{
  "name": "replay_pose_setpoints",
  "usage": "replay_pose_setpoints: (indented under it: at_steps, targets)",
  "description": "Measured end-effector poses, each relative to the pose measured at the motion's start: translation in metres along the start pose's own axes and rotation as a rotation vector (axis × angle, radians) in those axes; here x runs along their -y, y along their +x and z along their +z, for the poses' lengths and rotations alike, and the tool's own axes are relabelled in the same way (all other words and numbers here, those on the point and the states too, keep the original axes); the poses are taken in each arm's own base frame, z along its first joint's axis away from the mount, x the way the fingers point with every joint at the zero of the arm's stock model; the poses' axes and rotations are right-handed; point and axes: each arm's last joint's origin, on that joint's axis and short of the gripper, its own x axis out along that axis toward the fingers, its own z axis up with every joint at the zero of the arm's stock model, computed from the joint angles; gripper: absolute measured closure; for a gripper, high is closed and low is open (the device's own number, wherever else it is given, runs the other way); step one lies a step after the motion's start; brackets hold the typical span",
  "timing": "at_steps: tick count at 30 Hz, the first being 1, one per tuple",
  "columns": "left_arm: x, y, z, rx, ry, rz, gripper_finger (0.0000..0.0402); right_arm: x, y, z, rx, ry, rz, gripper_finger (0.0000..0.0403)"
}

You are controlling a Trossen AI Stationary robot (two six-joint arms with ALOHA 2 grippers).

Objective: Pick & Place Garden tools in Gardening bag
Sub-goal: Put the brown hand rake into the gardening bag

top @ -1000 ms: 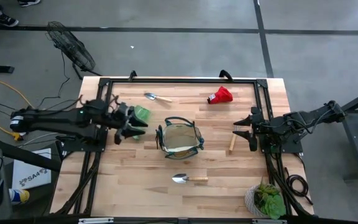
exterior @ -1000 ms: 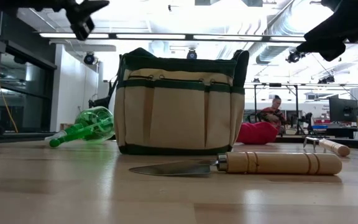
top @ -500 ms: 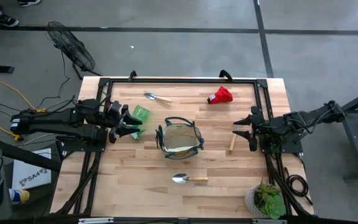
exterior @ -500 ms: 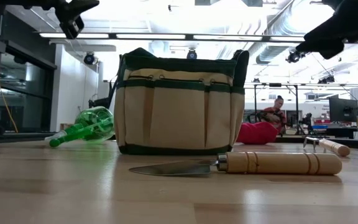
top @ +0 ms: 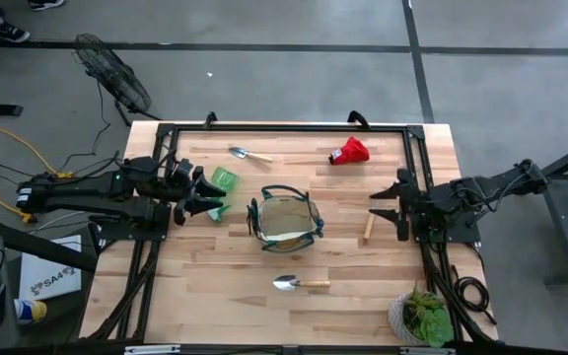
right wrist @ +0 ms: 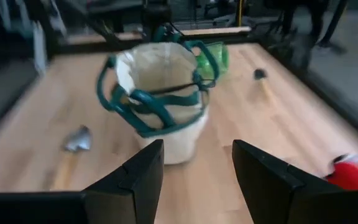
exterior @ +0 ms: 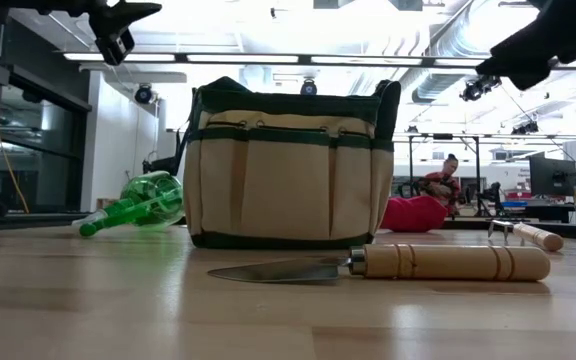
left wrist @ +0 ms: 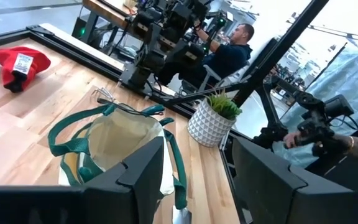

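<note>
— Khaki gardening bag (top: 285,220) stands upright mid-table, mouth up. And the tools?

— One trowel (top: 300,284) lies before it, long axis across the table, blade pointing left; bare wood all around it. Another trowel (top: 249,154) lies near the far edge.

— Grippers?

— Left gripper (top: 208,195) hovers over the green bottle (top: 224,180), fingers parted, empty. Right gripper (top: 387,206) waits beside the bag, parted, empty.

Both arms hover above the table, left end effector (top: 212,196) and right end effector (top: 388,205) open, empty.

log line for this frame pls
left gripper: jaws open, empty, beside green bottle | right gripper: jaws open, empty, above wooden-handled tool | gardening bag: mid-table
</note>
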Motion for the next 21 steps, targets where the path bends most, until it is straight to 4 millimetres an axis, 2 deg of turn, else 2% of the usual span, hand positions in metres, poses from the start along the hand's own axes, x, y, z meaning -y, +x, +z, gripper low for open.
replay_pose_setpoints:
  at_steps: [3, 9, 15, 21]
  targets:
    - [0.0, 0.0, 0.0, 0.01, -0.002, 0.015, 0.0215, 0.0, 0.0, 0.002, 0.018, 0.205, -0.005, 0.022]
    - [-0.001, 0.0, 0.0, 0.015, -0.02, 0.023, 0.0215, 0.004, 0.0, 0.005, 0.124, 0.654, -0.122, 0.022]
    - [-0.001, 0.0, 0.001, 0.024, -0.029, 0.038, 0.0215, 0.003, -0.001, 0.011, 0.179, 0.782, -0.087, 0.022]
    - [-0.001, 0.0, 0.001, 0.028, -0.028, 0.044, 0.0215, -0.003, 0.001, 0.03, 0.169, 0.782, -0.094, 0.022]
